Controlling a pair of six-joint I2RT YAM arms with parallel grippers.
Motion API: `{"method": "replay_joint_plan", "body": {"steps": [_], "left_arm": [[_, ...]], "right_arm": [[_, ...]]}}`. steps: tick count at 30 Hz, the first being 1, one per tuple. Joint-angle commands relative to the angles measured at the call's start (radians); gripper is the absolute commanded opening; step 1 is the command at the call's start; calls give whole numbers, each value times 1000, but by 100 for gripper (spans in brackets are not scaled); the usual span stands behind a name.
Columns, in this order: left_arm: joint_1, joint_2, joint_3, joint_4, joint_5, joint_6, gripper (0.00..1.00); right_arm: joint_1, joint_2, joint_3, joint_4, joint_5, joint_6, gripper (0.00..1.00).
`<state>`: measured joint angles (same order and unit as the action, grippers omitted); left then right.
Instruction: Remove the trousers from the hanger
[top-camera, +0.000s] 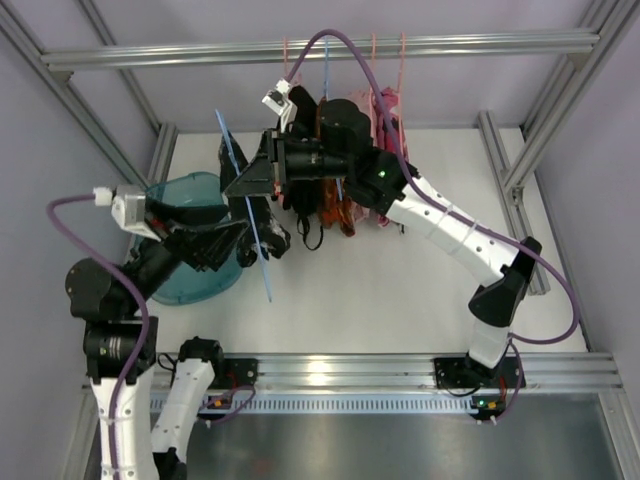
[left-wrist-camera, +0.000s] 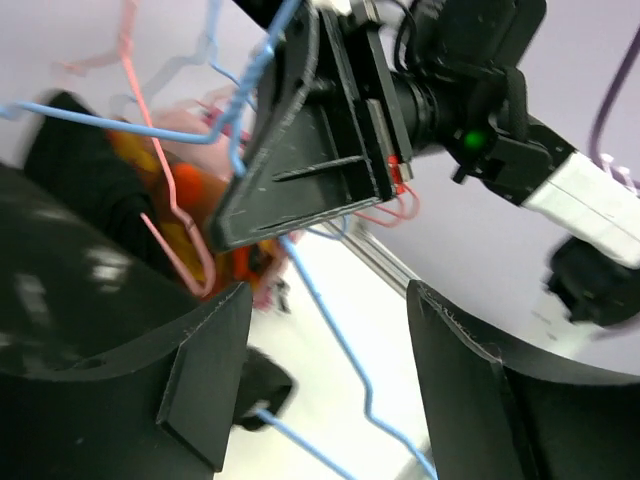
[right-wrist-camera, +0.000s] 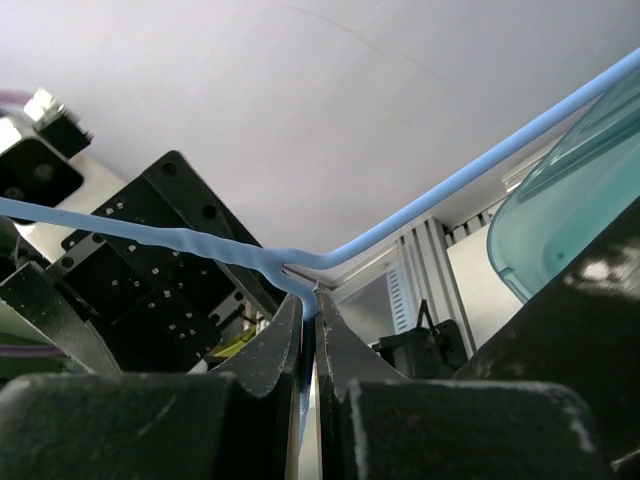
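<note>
A thin blue hanger (top-camera: 247, 215) slants over the table, and my right gripper (top-camera: 236, 184) is shut on its neck (right-wrist-camera: 300, 262). My left gripper (top-camera: 262, 240) is open around the hanger's lower wire (left-wrist-camera: 345, 350), with its fingers (left-wrist-camera: 205, 385) apart from the wire. Large black, pale-flecked trousers hang on that hanger, with their end beside the left finger. They also show in the top view (top-camera: 274, 238). Plain black trousers with dangling straps (top-camera: 312, 228) hang further back among orange clothes. The flecked trousers fill the right wrist view's corner.
A teal tub (top-camera: 195, 195) stands at the left beside my left arm. Pink hangers (top-camera: 378, 95) with orange and pink clothes hang from the overhead rail (top-camera: 330, 48). Aluminium frame posts line both sides and the near edge.
</note>
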<state>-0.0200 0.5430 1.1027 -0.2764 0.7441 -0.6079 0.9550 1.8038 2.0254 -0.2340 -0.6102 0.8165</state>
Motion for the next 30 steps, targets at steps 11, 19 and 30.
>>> {"method": "replay_joint_plan", "body": {"steps": [11, 19, 30], "left_arm": [[-3, -293, -201, -340, -149, 760, 74], [-1, -367, -345, -369, -118, 905, 77], [8, -325, -429, -204, -112, 904, 90]], "right_arm": [[-12, -123, 30, 213, -28, 79, 0], [1, -124, 39, 216, -19, 113, 0], [25, -92, 85, 213, 15, 136, 0]]}}
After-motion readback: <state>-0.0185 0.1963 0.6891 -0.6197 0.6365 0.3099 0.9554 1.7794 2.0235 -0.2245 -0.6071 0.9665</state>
